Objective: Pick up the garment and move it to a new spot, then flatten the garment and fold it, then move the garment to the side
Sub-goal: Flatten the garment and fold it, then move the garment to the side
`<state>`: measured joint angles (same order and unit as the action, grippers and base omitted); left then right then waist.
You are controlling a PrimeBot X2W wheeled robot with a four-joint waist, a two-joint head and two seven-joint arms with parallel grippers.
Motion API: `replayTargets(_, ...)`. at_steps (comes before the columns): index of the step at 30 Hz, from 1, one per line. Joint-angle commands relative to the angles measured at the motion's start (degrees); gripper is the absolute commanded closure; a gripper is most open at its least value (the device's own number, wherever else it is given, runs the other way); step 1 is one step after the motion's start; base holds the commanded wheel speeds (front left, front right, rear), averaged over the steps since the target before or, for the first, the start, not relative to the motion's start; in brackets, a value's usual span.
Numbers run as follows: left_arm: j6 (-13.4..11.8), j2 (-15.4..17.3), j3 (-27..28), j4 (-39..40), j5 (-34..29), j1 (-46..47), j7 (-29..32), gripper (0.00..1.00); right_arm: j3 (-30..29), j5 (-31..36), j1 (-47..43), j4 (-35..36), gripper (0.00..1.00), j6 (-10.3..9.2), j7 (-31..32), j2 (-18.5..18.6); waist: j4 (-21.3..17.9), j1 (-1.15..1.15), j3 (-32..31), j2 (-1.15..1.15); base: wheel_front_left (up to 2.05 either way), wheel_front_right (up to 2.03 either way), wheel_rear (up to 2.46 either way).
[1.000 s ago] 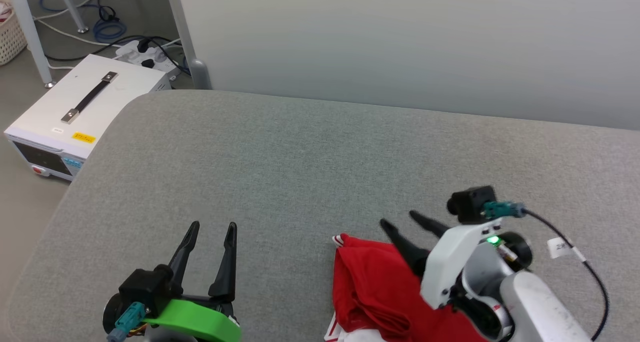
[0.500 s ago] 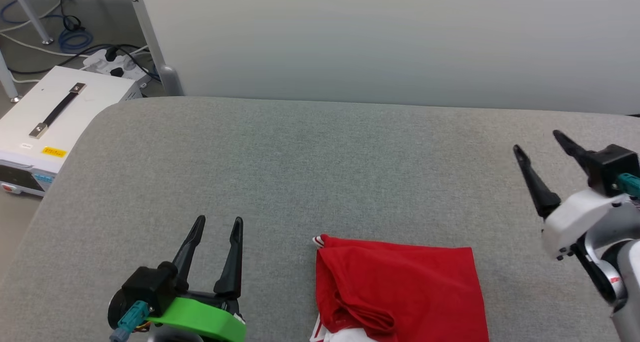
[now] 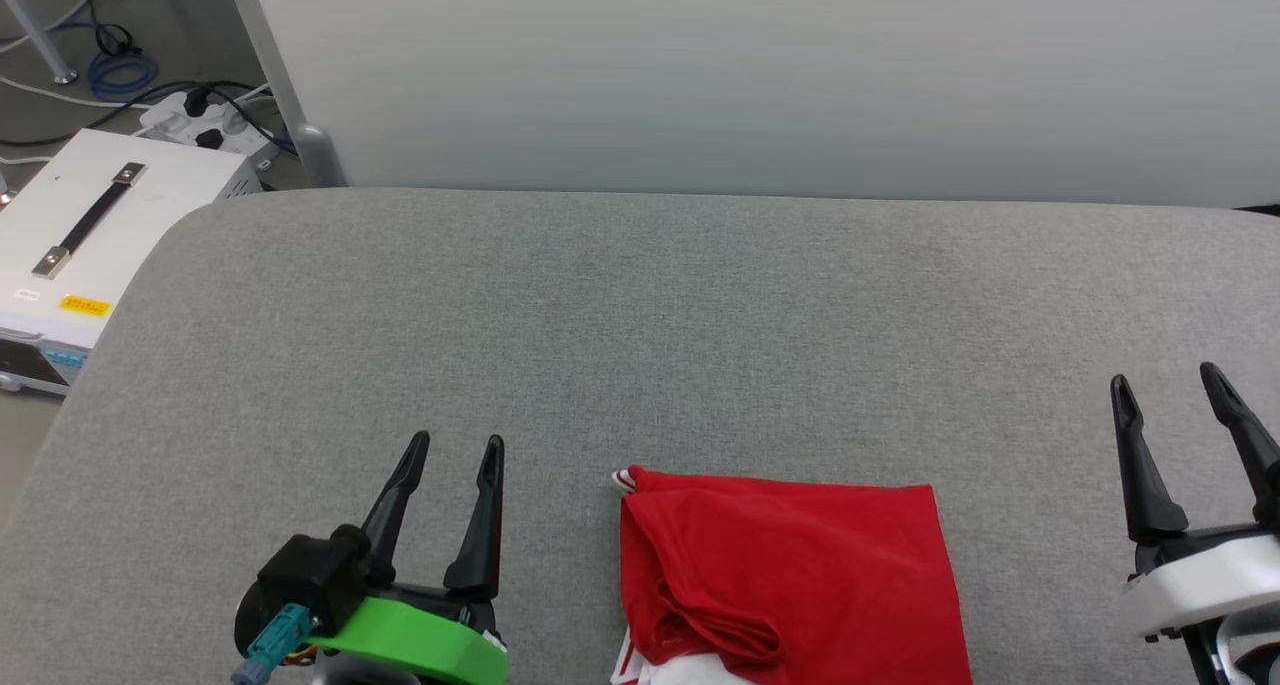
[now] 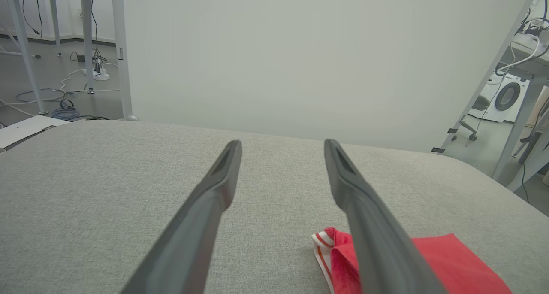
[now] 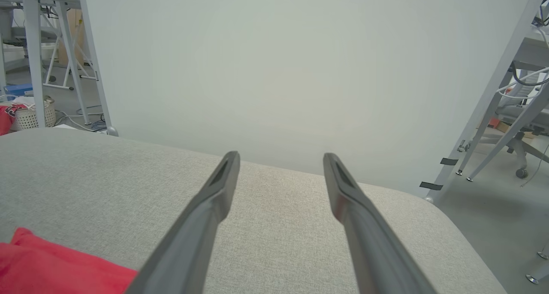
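Note:
The garment (image 3: 790, 575) lies folded into a red rectangle at the near middle of the grey table (image 3: 640, 315), with striped trim at its far left corner and white cloth at its near edge. My left gripper (image 3: 455, 445) stands open to its left, empty. Off to the garment's right my right gripper (image 3: 1165, 377) is open and empty too. The left wrist view catches the garment (image 4: 446, 264) at lower right, with the left gripper (image 4: 281, 144) open above the cloth-covered table. In the right wrist view the garment (image 5: 51, 264) sits at lower left and the right gripper (image 5: 279, 156) holds nothing.
A pale partition wall (image 3: 760, 75) runs along the table's far edge. A white equipment box with a black handle (image 3: 90, 225) sits on the floor past the left edge, near cables and a power strip (image 3: 190, 115). Desk legs and a chair (image 5: 510, 148) stand to the right.
My right gripper left the garment, swung out to the right and rose a little. The camera turned right, shifting the whole picture. The left gripper moved a little to the right.

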<state>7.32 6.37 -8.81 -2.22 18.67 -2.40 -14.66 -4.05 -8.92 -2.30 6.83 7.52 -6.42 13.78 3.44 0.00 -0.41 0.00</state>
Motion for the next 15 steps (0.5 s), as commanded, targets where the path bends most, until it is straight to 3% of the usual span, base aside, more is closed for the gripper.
replayTargets(1,0.16,-0.26,-0.04,0.28,0.30,-0.98,-0.34,0.00,-0.69,0.68,-1.01,0.50,0.00,-0.03,-0.96,-1.07,0.07,0.00,0.01,0.00,0.00,0.00,0.00)
replayTargets(6,0.16,-0.33,-0.52,0.26,0.29,-1.09,-0.34,0.00,-1.11,1.97,-2.89,0.37,0.00,-0.03,-2.29,-4.04,-0.03,0.00,-0.20,0.00,0.00,0.00,0.00)
replayTargets(15,0.16,-0.13,-0.61,0.23,0.04,-0.80,-0.34,0.00,-0.40,2.07,-3.26,0.65,0.00,-0.03,-0.58,-3.94,0.38,0.00,-0.57,0.00,0.00,0.00,0.00)
